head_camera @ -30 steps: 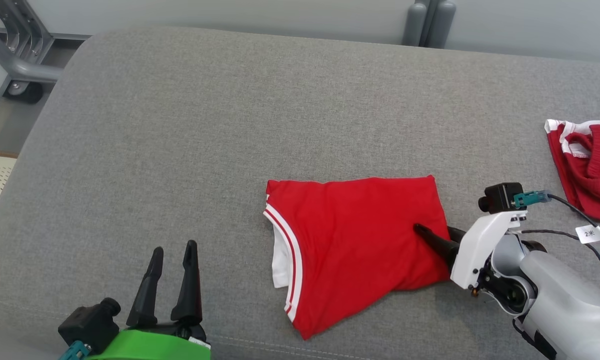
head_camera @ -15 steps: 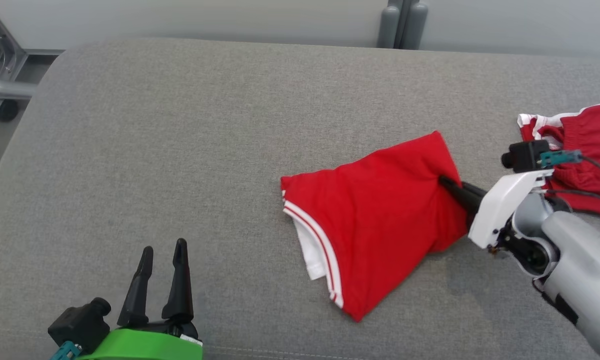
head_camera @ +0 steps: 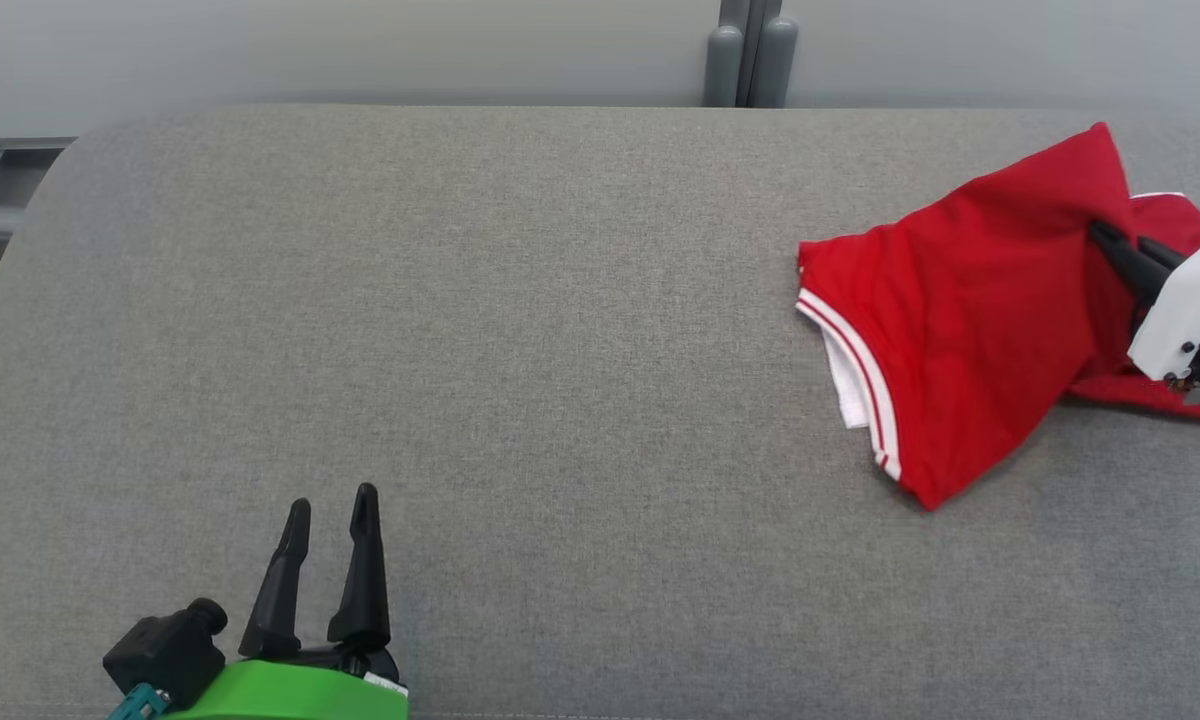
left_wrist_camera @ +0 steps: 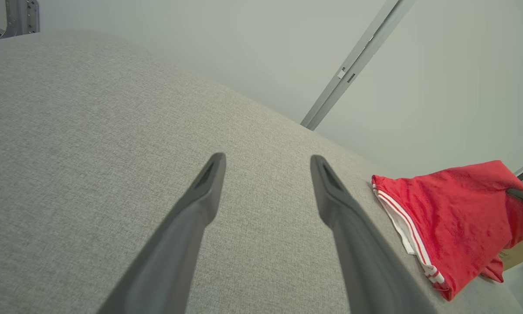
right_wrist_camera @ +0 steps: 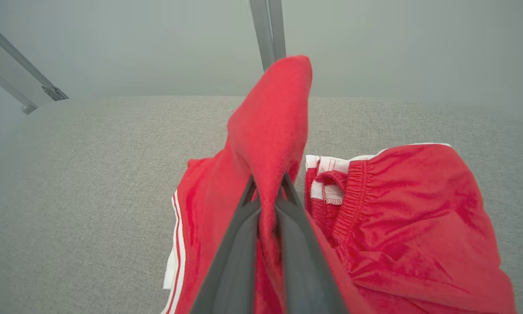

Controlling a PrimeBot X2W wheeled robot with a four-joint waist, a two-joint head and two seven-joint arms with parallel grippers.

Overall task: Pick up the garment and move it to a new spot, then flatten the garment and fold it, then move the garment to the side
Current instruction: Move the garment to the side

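- The grey cushion [head_camera: 520,330] lies open from the left gripper [head_camera: 332,497] across to the red garment [head_camera: 960,320].
- Red shorts [right_wrist_camera: 409,218] crowd the right side, just beside that garment.
- Grey posts [head_camera: 750,50] stand behind the far edge.

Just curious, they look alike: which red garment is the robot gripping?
The folded garment with the white-striped edge, pinched by the right gripper; the shorts with the gathered waistband lie loose.

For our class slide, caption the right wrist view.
Right gripper shut on a red garment, its pinched fold raised beside red shorts on a grey cushion.
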